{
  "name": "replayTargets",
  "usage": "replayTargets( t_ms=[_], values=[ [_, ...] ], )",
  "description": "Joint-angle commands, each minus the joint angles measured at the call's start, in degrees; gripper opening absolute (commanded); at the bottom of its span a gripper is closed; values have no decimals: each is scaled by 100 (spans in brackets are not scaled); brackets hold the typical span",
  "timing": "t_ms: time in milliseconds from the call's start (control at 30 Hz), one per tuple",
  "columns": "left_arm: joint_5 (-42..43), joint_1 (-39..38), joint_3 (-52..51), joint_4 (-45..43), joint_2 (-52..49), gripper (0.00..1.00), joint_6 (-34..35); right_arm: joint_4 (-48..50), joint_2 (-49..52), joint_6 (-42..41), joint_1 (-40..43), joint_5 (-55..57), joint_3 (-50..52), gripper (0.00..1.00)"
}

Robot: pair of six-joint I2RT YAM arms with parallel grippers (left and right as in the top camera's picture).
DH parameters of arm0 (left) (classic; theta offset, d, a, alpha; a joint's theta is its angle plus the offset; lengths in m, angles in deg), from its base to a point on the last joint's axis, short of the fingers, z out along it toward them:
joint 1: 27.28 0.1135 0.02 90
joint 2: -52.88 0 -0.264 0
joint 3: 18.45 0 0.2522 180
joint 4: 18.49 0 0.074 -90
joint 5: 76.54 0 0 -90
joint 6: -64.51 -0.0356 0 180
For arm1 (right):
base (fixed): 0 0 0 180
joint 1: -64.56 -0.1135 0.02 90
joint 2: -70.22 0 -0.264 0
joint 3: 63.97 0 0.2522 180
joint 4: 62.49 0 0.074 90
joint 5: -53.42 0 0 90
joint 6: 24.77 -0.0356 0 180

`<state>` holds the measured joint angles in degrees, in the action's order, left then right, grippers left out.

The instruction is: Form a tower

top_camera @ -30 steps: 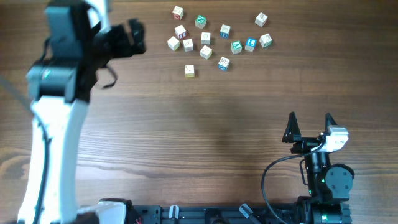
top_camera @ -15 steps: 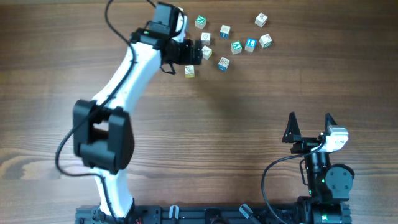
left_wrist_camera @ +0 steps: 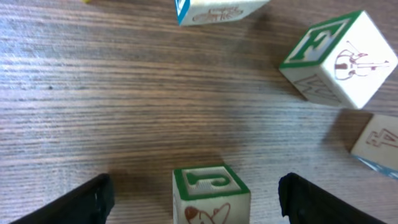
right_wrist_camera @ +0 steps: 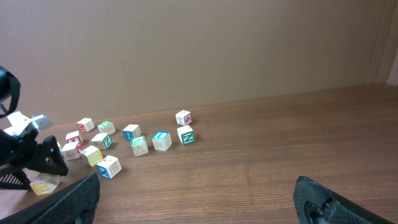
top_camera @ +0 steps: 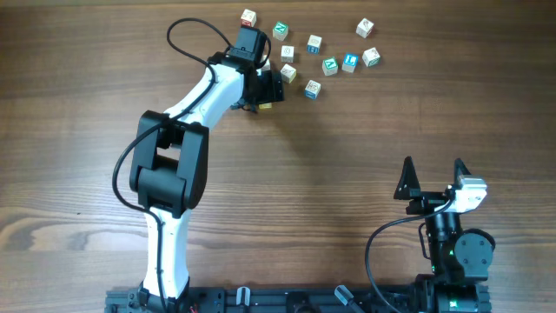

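The tower is out of view; every pale wooden letter cube I see lies singly on the table. My left gripper [top_camera: 265,89] is reached out to the near-left edge of the cube cluster. In the left wrist view its jaws [left_wrist_camera: 199,202] stand open on either side of a cube with a green J face [left_wrist_camera: 211,193], with a gap on each side. From the right wrist this cube [right_wrist_camera: 42,185] sits under the left gripper. My right gripper [top_camera: 433,178] rests open at the near right, with nothing between its fingers [right_wrist_camera: 74,202].
Several loose cubes are scattered at the far middle of the table, among them a green F cube [left_wrist_camera: 339,59], a blue-marked cube [top_camera: 312,88] and a far-left cube [top_camera: 248,16]. The left arm [top_camera: 169,165] stretches across the table's left half.
The left arm has swung in from the far left to the cube cluster and set its jaws around the nearest cube. The right arm has not moved.
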<state>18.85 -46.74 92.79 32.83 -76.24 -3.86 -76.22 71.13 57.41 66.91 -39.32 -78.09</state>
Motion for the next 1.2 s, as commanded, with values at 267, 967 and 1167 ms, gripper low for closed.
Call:
replayTargets(
  t_ms=[267, 967, 1167],
  values=[
    [-273, -31, 57, 142, -199, 48, 28, 11, -33, 26, -13, -9, 7, 100],
    [-931, -1759, -109, 1860, 1082, 27, 787, 11, -33, 26, -13, -9, 7, 100],
    [-1401, -2319, -861, 1384, 1082, 23, 2192, 11, -33, 24, -13, -9, 7, 100]
  ],
)
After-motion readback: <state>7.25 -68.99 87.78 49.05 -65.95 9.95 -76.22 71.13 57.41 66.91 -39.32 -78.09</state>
